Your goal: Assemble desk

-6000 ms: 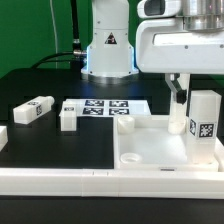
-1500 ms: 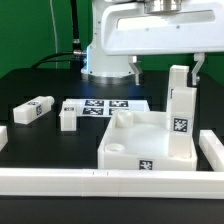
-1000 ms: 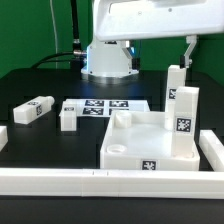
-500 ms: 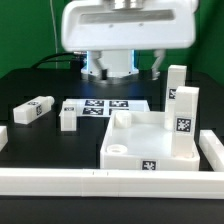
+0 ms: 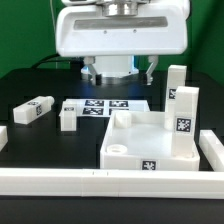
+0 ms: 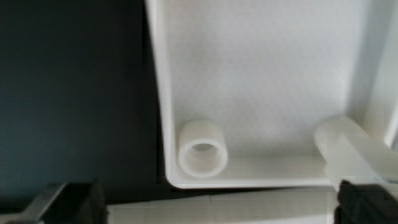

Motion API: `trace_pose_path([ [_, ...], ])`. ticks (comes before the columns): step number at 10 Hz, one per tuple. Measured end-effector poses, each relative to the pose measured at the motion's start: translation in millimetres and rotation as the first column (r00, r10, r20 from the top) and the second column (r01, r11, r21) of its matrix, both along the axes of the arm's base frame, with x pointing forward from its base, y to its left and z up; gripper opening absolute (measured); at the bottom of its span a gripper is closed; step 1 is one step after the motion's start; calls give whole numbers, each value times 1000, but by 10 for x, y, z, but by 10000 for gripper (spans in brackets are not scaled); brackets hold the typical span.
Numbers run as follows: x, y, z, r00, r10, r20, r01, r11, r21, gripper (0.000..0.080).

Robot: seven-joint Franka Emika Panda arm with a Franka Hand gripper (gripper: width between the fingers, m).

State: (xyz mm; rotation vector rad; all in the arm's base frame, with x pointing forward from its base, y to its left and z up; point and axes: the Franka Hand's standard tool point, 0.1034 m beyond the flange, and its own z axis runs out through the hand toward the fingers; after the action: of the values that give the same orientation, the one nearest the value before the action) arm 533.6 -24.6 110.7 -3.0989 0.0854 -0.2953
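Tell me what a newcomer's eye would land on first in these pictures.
The white plastic rectangular desk top with raised rim fills the exterior view's right, two square white tagged legs standing upright at its right end in that view. Over it hangs the bulky white gripper, jaws open and empty. On the exterior view's left a loose white leg lies on the black table.

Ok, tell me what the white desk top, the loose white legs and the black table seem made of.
White rectangular rimmed desk top: likely moulded or printed plastic, matte, with rounded socket edges and uniform colour. Short square white loose legs: apparently the same matte plastic, carrying printed tags. Black table: smooth dull surface with little glare; material unclear.
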Motion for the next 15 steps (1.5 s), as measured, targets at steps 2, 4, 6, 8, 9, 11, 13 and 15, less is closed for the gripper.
trace_pose_path([
  [2,-14,-52,-134,998,56,-8,-56,998,-26,649],
  [4,-25,-12,-134,998,42,-44,-42,999,-3,649],
  [6,-85,66,-164,985,46,-163,-40,998,41,649],
  [8,-14,108,-233,964,43,-262,-25,997,70,649],
  [9,42,86,-263,970,45,-238,-31,998,60,649],
  [11,33,87,-265,970,44,-240,-31,998,60,649],
  [13,20,33,-322,970,32,-239,-22,999,47,649],
  [15,3,-58,-505,973,21,-228,-17,1000,20,649],
])
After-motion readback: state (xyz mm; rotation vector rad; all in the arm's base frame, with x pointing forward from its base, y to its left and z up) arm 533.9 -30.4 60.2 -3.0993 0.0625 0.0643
